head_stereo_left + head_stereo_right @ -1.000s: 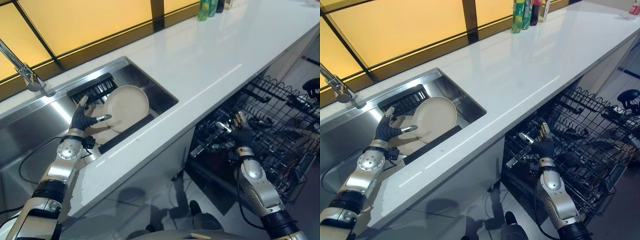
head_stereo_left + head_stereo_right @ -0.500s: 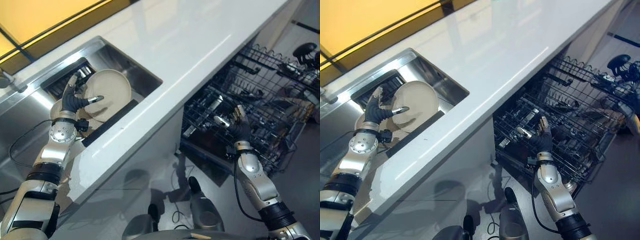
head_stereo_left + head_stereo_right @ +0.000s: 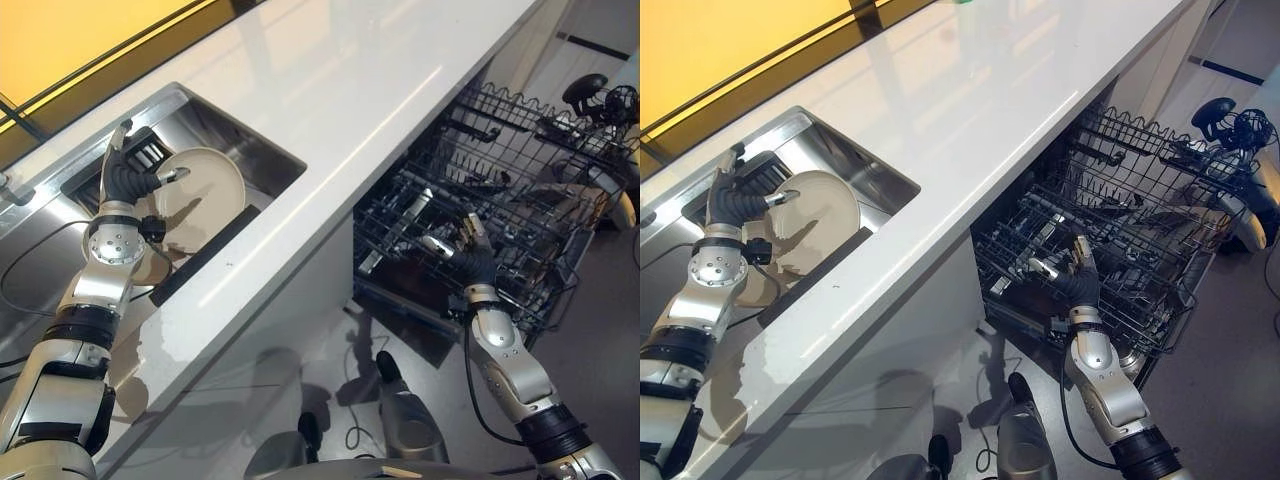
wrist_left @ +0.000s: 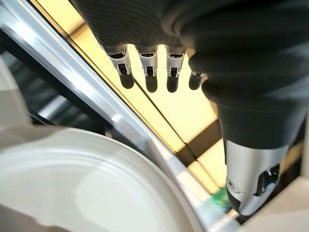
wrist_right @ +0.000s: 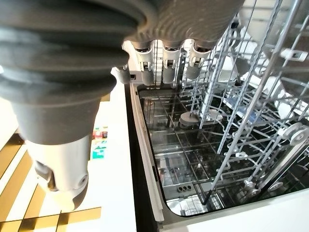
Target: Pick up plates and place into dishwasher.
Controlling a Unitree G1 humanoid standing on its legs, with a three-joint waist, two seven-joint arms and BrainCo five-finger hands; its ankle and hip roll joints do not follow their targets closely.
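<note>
**Robot's left hand poised at plate in sink, dishwasher rack standing ready**

A cream plate [image 3: 200, 190] leans tilted in the steel sink [image 3: 265, 150], its lower edge by a long black strip [image 3: 205, 255] that runs along the sink's near side. A second cream plate [image 3: 760, 285] lies lower down, partly hidden behind the forearm. The left hand [image 3: 125, 180] is raised at the tilted plate's rim, fingers [image 4: 147, 70] straight and apart, pointing up toward the window, while the thumb [image 3: 172, 176] reaches out across the plate's face. Whether the thumb touches the plate cannot be told; the hand grips nothing. A black slatted rack [image 3: 765, 170] sits at the back of the sink behind the hand.

The white worktop [image 3: 350, 90] runs between the sink and the open dishwasher. The dishwasher's dark wire rack [image 3: 1120, 250] is pulled out below the worktop's edge. The right hand [image 3: 1072, 280] is held at the rack's near corner, fingers [image 5: 166, 65] straight and relaxed, thumb spread to one side, empty. A black desk fan [image 3: 1230, 125] stands on the floor beyond the rack.
</note>
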